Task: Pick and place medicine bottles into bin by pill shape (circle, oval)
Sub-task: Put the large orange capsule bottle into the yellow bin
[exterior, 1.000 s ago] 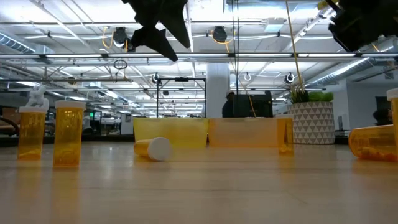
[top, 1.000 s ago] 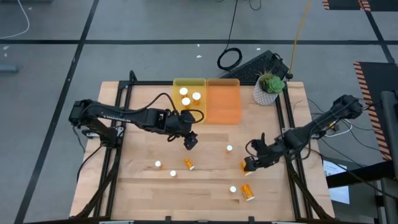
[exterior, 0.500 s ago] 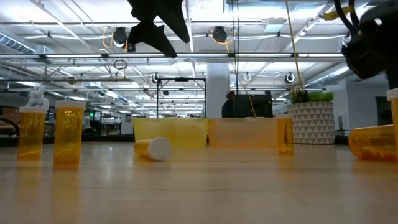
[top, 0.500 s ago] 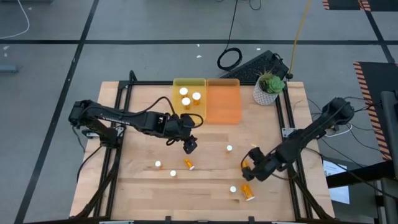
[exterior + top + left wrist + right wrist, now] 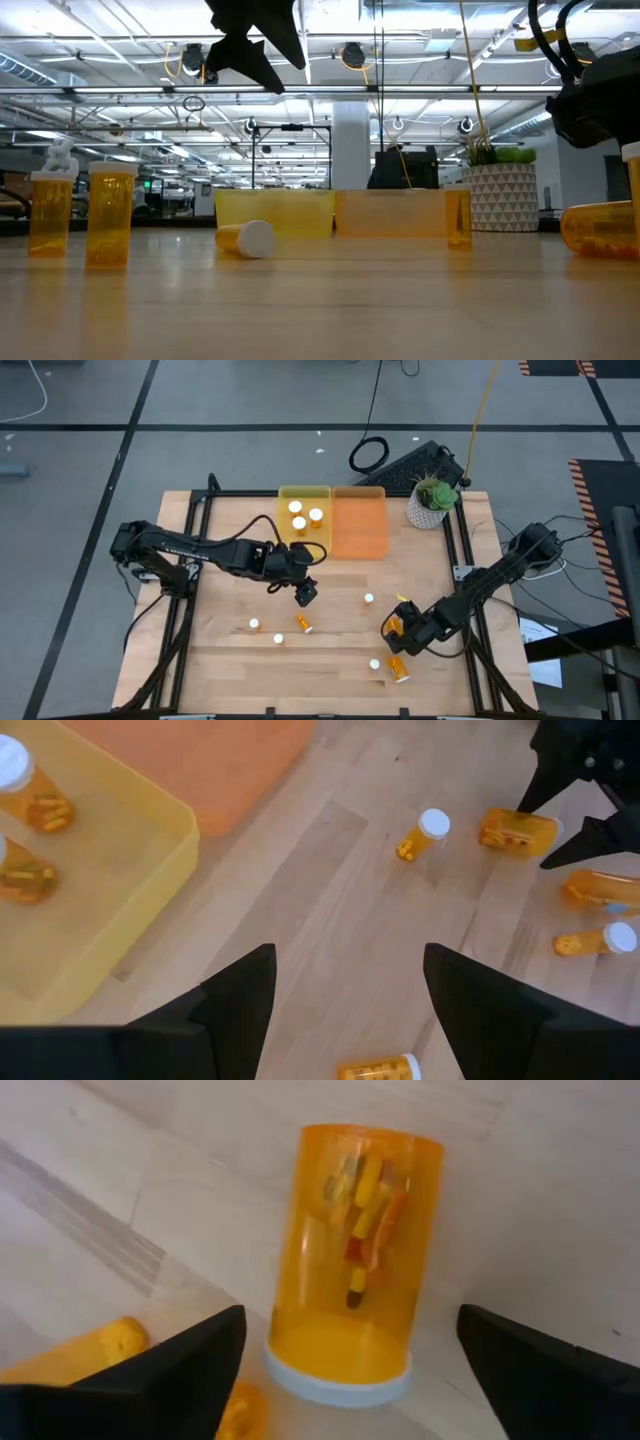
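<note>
Several orange medicine bottles with white caps stand or lie on the wooden table, among them a standing one (image 5: pixel 368 598) and a lying one (image 5: pixel 302 623). Three more bottles (image 5: pixel 303 514) stand in the yellow bin (image 5: pixel 284 495), next to the orange bin (image 5: pixel 358 525). My right gripper (image 5: pixel 350 1320) hangs open above a lying bottle (image 5: pixel 360 1240) (image 5: pixel 392 626), one finger off to each side of it and neither touching it. My left gripper (image 5: pixel 305 592) (image 5: pixel 345 1010) is open, holds nothing and hangs high over the table's middle.
A white pot with a green plant (image 5: pixel 432 500) stands at the far right corner. Near the right gripper lie another bottle (image 5: pixel 400 671) and a standing one (image 5: pixel 375 664). Two bottles (image 5: pixel 254 624) (image 5: pixel 278 639) stand toward the near left.
My right gripper has moved toward the table's near edge and a little left, coming down over the lying bottle, which has stayed in place.
</note>
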`<move>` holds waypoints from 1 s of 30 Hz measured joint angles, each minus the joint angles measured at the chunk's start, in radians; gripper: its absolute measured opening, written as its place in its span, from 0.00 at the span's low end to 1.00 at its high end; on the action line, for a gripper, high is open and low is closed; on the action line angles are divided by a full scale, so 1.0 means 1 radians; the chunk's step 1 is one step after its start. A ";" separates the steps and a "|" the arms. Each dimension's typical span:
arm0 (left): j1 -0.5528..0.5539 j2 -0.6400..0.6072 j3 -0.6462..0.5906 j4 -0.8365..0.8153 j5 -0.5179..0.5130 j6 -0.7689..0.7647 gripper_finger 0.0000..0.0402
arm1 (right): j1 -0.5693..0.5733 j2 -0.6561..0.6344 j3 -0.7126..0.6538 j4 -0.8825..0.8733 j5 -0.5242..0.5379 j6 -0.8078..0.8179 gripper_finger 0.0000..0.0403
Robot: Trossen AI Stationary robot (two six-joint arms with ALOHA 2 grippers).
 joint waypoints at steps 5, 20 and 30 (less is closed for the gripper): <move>0.000 0.000 0.000 0.000 -0.012 -0.017 0.63 | -0.002 -0.008 -0.002 -0.015 -0.006 -0.007 0.76; 0.000 0.000 0.000 0.120 -0.028 -0.031 0.64 | -0.003 -0.066 -0.005 -0.020 0.001 -0.096 0.55; -0.007 0.000 0.000 0.224 -0.025 -0.006 0.64 | -0.003 -0.163 -0.005 -0.014 -0.001 -0.161 0.54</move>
